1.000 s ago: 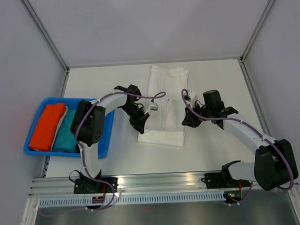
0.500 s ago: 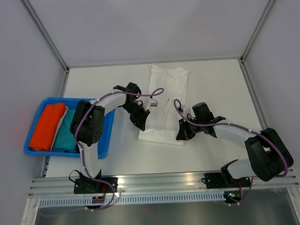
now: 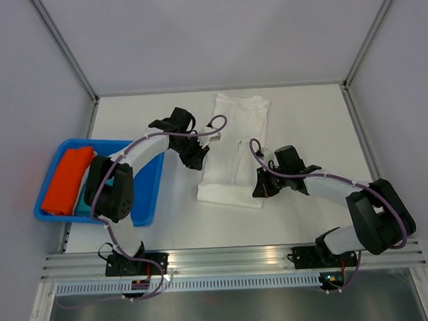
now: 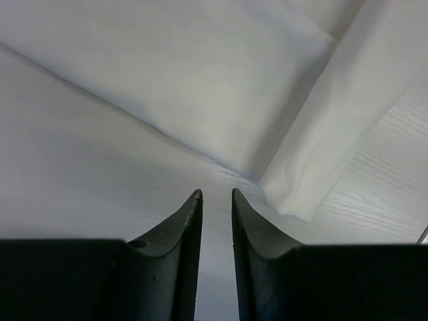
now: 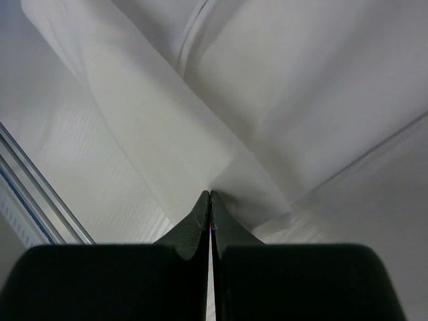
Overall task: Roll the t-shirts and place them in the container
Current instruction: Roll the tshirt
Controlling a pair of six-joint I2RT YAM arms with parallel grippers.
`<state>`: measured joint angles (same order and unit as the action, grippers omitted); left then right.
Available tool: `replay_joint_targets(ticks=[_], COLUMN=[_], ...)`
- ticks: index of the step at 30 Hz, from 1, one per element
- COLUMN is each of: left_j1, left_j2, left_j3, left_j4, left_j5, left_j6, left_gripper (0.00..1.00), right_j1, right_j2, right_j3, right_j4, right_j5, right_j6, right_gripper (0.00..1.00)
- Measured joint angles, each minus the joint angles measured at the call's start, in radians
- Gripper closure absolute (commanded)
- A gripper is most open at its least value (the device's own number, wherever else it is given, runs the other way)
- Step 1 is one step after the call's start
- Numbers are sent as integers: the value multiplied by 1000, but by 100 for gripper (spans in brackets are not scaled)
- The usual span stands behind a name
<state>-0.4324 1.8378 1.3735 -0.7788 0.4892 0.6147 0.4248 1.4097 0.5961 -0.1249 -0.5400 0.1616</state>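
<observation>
On the white table (image 3: pixel 304 114), mid-area: plain white cotton t-shirt (image 3: pixel 236 142) lies flat, folded into a long strip. The right gripper (image 5: pixel 210 194) is clamped on fabric at its near right corner. The left gripper (image 4: pixel 215 194) sits just off the left edge, fingers slightly parted, empty.

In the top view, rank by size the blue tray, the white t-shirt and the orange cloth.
1. blue tray, partly under the left arm.
2. white t-shirt, close behind.
3. orange cloth, clearly smallest.
</observation>
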Motion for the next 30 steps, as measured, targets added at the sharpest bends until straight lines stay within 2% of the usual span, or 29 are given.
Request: replay_joint_targets(ticks=[7, 12, 18, 24, 30], left_j1=[-127, -139, -125, -121, -171], left_j2=[-219, -109, 18, -15, -252], left_j3=[-177, -200, -155, -150, -343], left_j4=[44, 38, 47, 66, 115], left_j5=[37, 16, -11, -14, -26], left_j6=[105, 154, 155, 158, 271], left_gripper=[78, 78, 77, 71, 58], right_j1=[-3, -3, -7, -10, -10], right_j2=[-8, -3, 3, 3, 3], right_j3=[0, 5, 9, 9, 9], right_j4=[9, 1, -12, -12, -14], right_j5=[3, 25, 48, 53, 52], right_j6=[4, 7, 8, 6, -10], right_gripper=[100, 100, 100, 99, 96])
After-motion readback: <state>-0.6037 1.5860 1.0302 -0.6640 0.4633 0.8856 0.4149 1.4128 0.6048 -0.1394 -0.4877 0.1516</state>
